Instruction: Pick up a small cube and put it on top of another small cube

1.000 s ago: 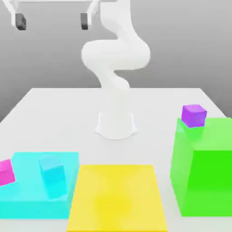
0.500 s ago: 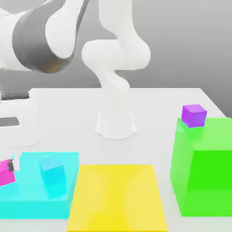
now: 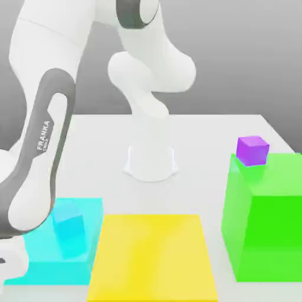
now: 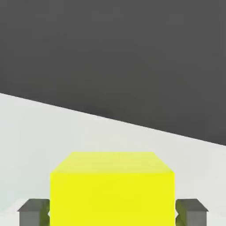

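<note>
your gripper (image 4: 112,212) is pinching the yellow cube (image 4: 112,196), a finger against each of two opposite sides. beyond it you see the pale table (image 4: 39,141) and its edge. your arm (image 3: 44,135) reaches down at the exterior view's left, partly in front of the cyan block (image 3: 59,272), which bears the cyan cube (image 3: 69,229). beside that block lies the yellow slab (image 3: 151,256); at the exterior view's right, the purple cube (image 3: 252,151) sits on the green block (image 3: 274,221).

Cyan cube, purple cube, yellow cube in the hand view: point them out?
Cyan cube (image 3: 69,230): exterior view, front face.
Purple cube (image 3: 251,154): exterior view, front face.
Yellow cube (image 4: 112,198): hand view, large face.
</note>
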